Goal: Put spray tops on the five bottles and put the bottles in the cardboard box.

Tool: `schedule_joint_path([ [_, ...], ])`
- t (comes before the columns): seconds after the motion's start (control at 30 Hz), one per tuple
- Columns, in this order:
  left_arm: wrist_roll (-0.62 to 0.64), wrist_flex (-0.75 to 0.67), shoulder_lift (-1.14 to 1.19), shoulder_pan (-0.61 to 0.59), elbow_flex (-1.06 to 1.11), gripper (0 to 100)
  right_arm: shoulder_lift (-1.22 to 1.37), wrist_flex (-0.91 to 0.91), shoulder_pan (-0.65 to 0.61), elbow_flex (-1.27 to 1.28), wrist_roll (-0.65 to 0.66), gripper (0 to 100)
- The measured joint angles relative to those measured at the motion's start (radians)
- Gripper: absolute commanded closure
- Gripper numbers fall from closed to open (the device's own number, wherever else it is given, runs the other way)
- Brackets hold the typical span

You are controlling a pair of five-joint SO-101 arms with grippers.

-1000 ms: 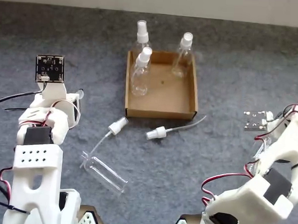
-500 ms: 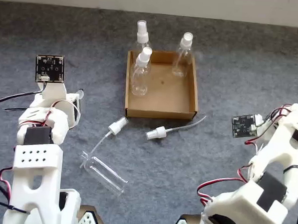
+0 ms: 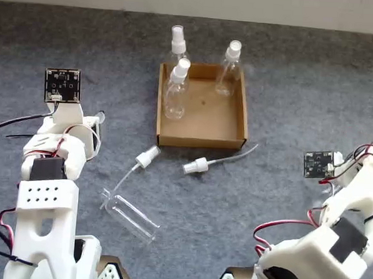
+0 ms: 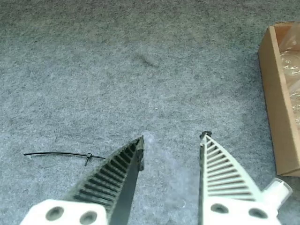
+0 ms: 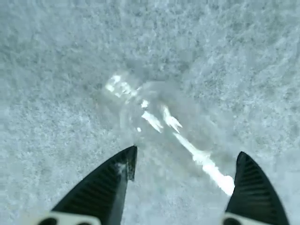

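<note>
On grey carpet (image 4: 93, 70), cable tie (image 4: 65, 154) near spread left hand (image 4: 172, 137), clear bottle (image 5: 154, 117) lying before spread right hand (image 5: 186, 152).

white plastic arms (image 3: 45, 213), red-black wiring (image 3: 6, 214), seemingly black-fingered right tool (image 5: 187, 151)

In the left wrist view the brown cardboard box (image 4: 280, 103) is cut off by the picture's edge, and so is the clear plastic bottle (image 4: 291, 70) in it. A white plastic stub (image 4: 280, 190) is partly hidden behind the left gripper (image 4: 172, 137); what it is cannot be told. In the right wrist view the clear bottle lying flat (image 5: 159, 122) is blurred, and its ends cannot be made out. It cannot be told whether the tall clear bottle at the back (image 3: 177, 48) stands inside the box or behind it. The white left arm (image 3: 45, 201) and the white right arm (image 3: 331, 247) are cut off by the bottom edge.
</note>
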Motion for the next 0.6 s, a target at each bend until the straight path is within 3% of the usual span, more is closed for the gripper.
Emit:
schedule_joint_path([
  [0.33,0.0,0.0,0.0,0.003,0.0,81,0.005,0.041,0.044,0.046,-0.034,73.1],
  [0.47,0.0,0.0,0.0,0.003,0.0,81,0.003,0.114,-0.015,0.048,-0.292,73.1],
  [0.6,0.0,0.0,0.0,0.005,0.0,81,0.003,0.147,-0.123,0.048,-0.721,74.2],
])
